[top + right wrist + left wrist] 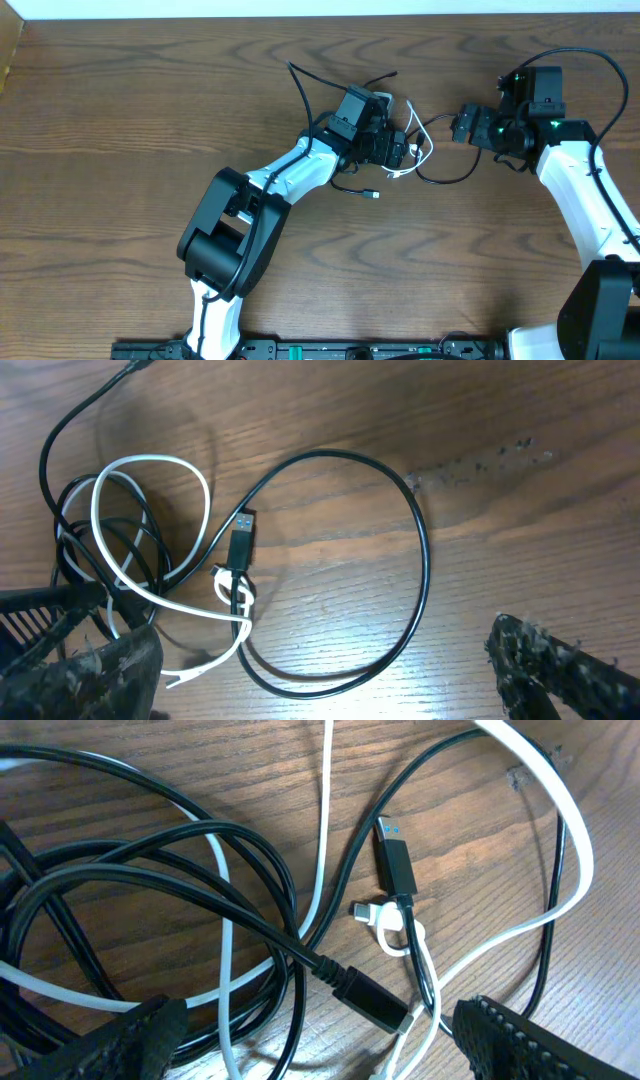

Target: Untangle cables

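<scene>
Overhead, a dark brown wooden table (120, 120) with strong grain fills nearly the whole view, and a pale white strip (300, 8) runs along its far edge. Nothing more of the room shows, except a bit of tan surface at the far left corner.

Both cords lie in one tangle near the middle of the table, a little to the right and toward the far side. The white cable (421, 140) makes small loops just to the right of the left gripper (400, 150). The black cable (446, 178) swings out to the right in one wide open loop that reaches beneath the right gripper (462, 127).

From the left wrist, the left gripper (320, 1045) has its fingers (150, 1035) spread wide and holds nothing. The black cable (250, 850) is coiled several times on the left of this view, with the white cable (570, 850) threaded through it and curving away on the right. A black plug (395, 865) with a blue insert lies beside a small white plug (375, 912), where the white cord loops around the black one.

From the right wrist, the right gripper (335, 680) also stands wide apart and empty above the wood. The black cable (420, 560) forms its big loop here, and the white cable (150, 460) crosses the black coils on the left. Pale speckled scuffs (480, 460) mark the wood just outside the loop.
</scene>
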You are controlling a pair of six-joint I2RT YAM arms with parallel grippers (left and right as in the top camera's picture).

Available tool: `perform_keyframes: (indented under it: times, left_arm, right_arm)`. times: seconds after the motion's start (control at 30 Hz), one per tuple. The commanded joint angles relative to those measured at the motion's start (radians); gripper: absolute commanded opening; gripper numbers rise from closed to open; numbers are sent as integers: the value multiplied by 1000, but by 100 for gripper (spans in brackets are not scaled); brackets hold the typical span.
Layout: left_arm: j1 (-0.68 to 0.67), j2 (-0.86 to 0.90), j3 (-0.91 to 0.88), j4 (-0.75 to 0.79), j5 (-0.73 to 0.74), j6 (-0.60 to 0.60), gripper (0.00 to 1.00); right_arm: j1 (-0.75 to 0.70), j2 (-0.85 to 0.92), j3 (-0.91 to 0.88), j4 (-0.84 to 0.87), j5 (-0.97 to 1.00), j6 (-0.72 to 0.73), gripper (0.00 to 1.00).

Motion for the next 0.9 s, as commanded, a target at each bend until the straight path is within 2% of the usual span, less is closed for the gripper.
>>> perform_keyframes:
  times: [0.0,0.87]
  left_arm:
    - [0,30,11,4,-33,10,90]
    - [0,118,11,49,-40,43,90]
  right_arm:
    - [-2,8,-1,0,0,9,99]
    - [-2,8,-1,0,-19,10,99]
